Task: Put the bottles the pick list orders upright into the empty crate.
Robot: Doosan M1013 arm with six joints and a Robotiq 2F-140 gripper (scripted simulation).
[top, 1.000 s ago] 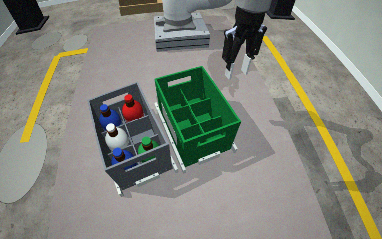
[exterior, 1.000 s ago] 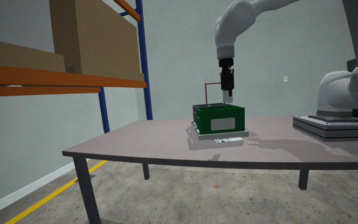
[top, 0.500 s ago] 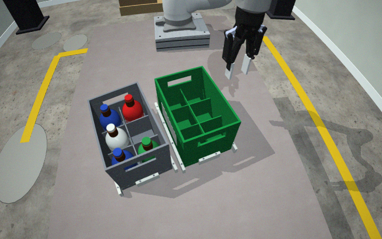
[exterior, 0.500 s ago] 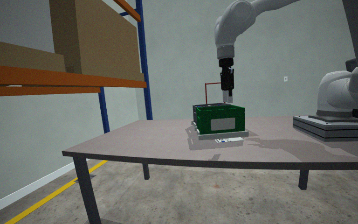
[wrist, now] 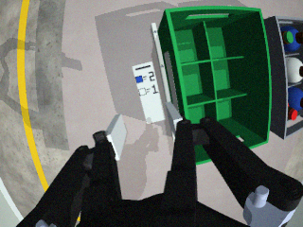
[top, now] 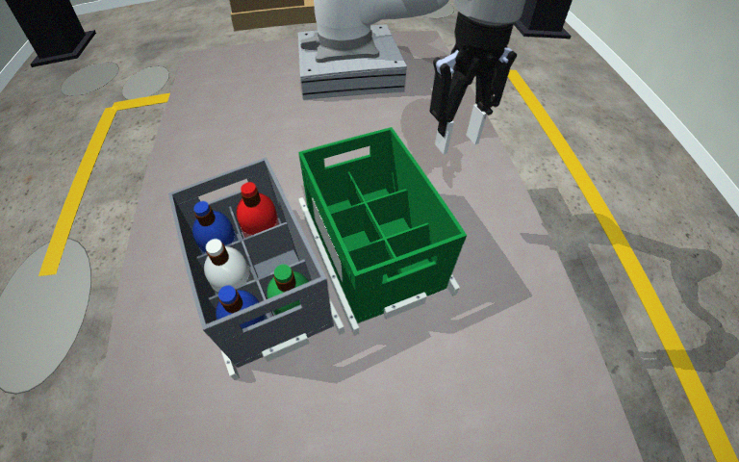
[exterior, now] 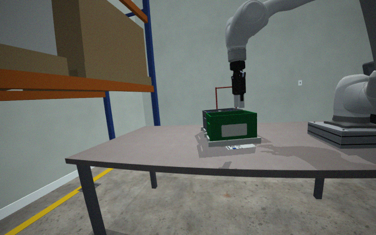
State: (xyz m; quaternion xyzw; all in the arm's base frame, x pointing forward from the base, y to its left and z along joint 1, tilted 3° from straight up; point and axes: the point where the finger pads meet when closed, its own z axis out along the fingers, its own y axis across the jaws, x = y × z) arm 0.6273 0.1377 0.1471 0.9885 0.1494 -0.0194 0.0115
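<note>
The empty green crate point(top: 381, 223) with six compartments stands on the table, and also shows in the wrist view point(wrist: 218, 82). Beside it on the left, the grey crate point(top: 250, 256) holds two blue-label bottles point(top: 210, 224) point(top: 234, 302), a red one point(top: 255, 209), a white one point(top: 223, 265) and a green one point(top: 284, 282), all upright. The pick list point(wrist: 150, 91) lies beside the green crate, on the side away from the grey crate. It reads blue 2, then a pale swatch 1. My gripper point(top: 460, 136) hangs high above the table beyond the green crate's far right corner, fingers apart and empty.
White brackets point(top: 404, 304) hold both crates in place. The robot base point(top: 351, 60) stands at the table's far end. A shelf rack with cardboard boxes point(exterior: 97, 41) stands off to the side, away from the table.
</note>
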